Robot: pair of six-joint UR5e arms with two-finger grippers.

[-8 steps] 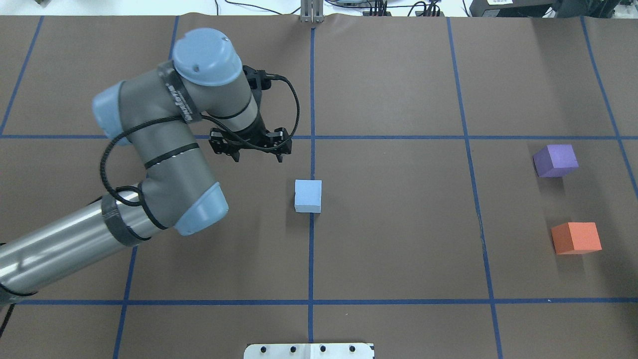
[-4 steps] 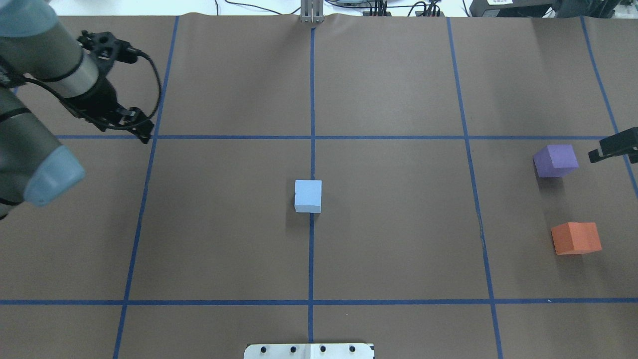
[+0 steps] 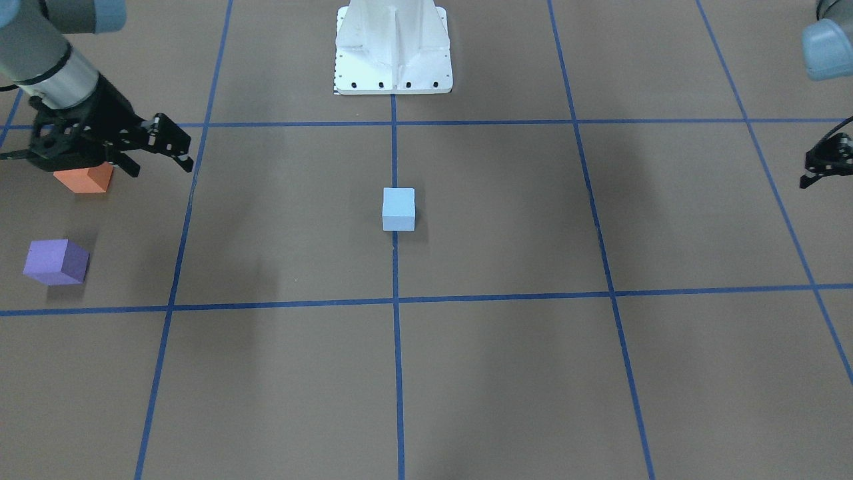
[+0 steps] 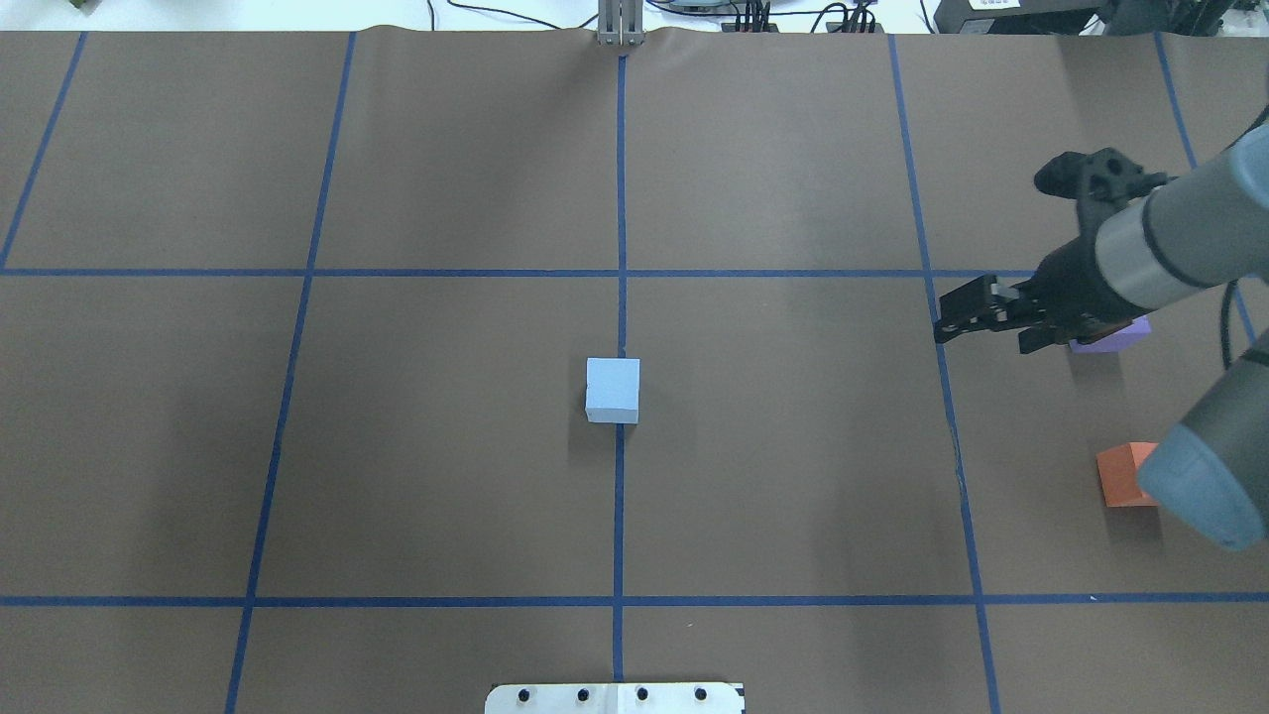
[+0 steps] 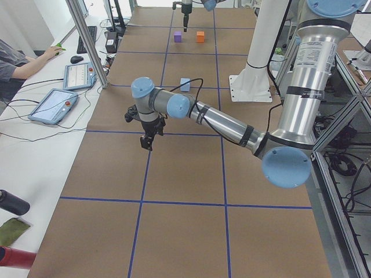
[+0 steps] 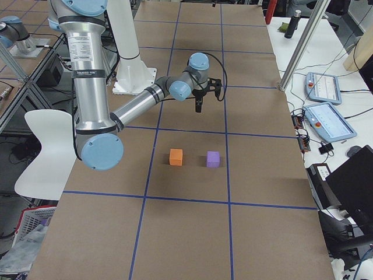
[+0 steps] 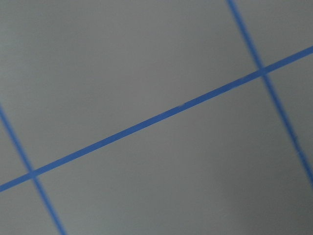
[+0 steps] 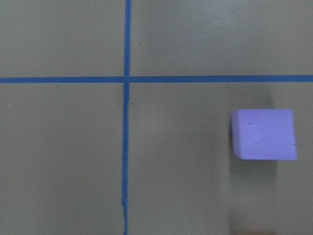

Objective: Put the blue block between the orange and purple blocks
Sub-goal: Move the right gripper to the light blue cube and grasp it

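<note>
The light blue block (image 4: 613, 390) sits alone at the table's centre on a tape line, also in the front view (image 3: 398, 209). The purple block (image 3: 55, 262) and orange block (image 3: 83, 179) sit apart at my far right. In the overhead view the purple block (image 4: 1120, 342) is mostly hidden by my right wrist, and the orange block (image 4: 1120, 476) partly by my elbow. My right gripper (image 4: 983, 337) is open and empty, raised just left of the purple block, far from the blue one. My left gripper (image 3: 833, 172) is open and empty at the far left.
The white robot base plate (image 4: 615, 697) is at the near edge. Blue tape lines (image 4: 622, 198) grid the brown table. The right wrist view shows the purple block (image 8: 264, 133) beside a tape crossing. Operators' tablets (image 5: 53, 104) lie on the side bench.
My left arm has pulled away to the left, out of the overhead view. My right arm has come in from the right, past the purple block. No block has moved.
</note>
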